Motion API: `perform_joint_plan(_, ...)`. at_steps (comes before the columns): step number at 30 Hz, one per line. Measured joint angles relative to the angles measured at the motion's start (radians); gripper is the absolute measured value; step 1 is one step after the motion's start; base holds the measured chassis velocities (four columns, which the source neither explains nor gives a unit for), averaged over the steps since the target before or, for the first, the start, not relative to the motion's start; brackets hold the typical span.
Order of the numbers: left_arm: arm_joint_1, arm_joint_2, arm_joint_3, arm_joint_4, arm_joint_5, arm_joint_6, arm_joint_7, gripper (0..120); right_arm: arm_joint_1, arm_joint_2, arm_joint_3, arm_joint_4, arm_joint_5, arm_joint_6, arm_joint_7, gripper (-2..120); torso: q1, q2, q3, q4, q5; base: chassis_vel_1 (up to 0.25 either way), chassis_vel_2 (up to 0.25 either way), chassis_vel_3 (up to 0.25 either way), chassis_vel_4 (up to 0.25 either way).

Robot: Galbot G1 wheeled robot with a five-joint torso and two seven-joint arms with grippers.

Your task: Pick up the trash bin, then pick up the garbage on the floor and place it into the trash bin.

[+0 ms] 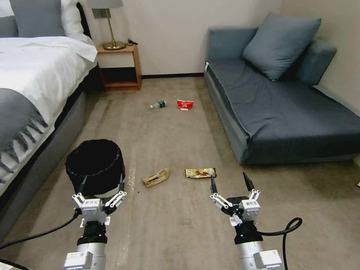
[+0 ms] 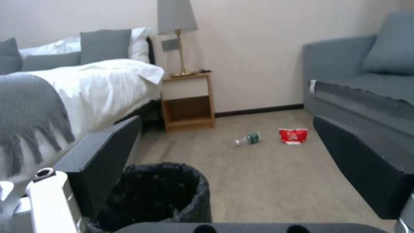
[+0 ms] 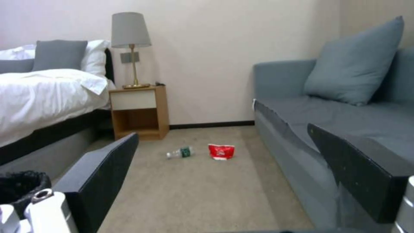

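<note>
The trash bin [image 1: 94,162] is seen standing on the carpet [image 1: 172,225] near the bed [image 1: 33,86], and it is judged that it is not yet picked up. The left gripper [image 1: 101,183] is held high, above the level of the bin's rim, with its fingers spread; in the left wrist view one finger [image 2: 101,158] appears just beside the rim of the bin and the other is well apart on the far side, so nothing is clamped. The bin wall is not touched by that finger. The right gripper [image 1: 229,180] is held above the floor near the sofa [image 1: 285,108], also with its fingers spread and with nothing between them. All the garbage is seen on the floor. The crumpled brown paper bag [image 1: 156,177] lies just beside the bin, between the two grippers. The gold snack wrapper [image 1: 200,173] lies near it, just beyond the tip of the right gripper. The small plastic bottle [image 1: 158,104] and the red-and-white snack packet [image 1: 185,105] lie close together farther away, between the nightstand [image 1: 120,65] and the sofa. The first step is therefore judged to be only in preparation: the bin must be closed on and lifted, and then all four items remain to be collected and dropped into it.
</note>
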Motion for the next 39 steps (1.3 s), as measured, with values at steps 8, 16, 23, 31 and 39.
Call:
perform_joint_plan(8,-0.007,-0.001,-0.003,0.006,-0.003,0.003,0.003,99,0.010,0.001,0.000,-0.012,0.002,-0.004,-0.002,100,0.000,0.000,0.000,0.0000,0.0000,0.000,0.000,0.000,0.000)
perform_joint_plan(16,-0.010,-0.002,-0.004,0.007,-0.007,0.006,0.003,99,0.011,0.002,0.000,-0.010,0.002,-0.007,-0.004,100,0.000,0.000,0.000,0.0000,0.0000,0.000,0.000,0.000,0.000)
perform_joint_plan(23,-0.003,-0.001,-0.007,0.001,-0.005,0.006,0.004,99,0.004,0.004,-0.002,-0.004,0.001,-0.005,-0.004,100,0.000,0.000,0.000,0.0000,0.0000,0.000,0.000,0.000,0.000)
perform_joint_plan(31,0.006,-0.003,-0.008,-0.007,-0.001,0.004,0.004,99,-0.005,0.005,-0.004,0.009,-0.001,-0.002,-0.004,100,0.000,0.000,0.000,0.0000,0.0000,0.000,0.000,0.000,0.000)
perform_joint_plan(39,0.018,-0.004,-0.009,-0.019,0.004,-0.001,0.004,99,-0.015,0.007,-0.005,0.020,-0.007,0.006,-0.005,100,0.000,0.000,0.000,0.0000,0.0000,0.000,0.000,0.000,0.000)
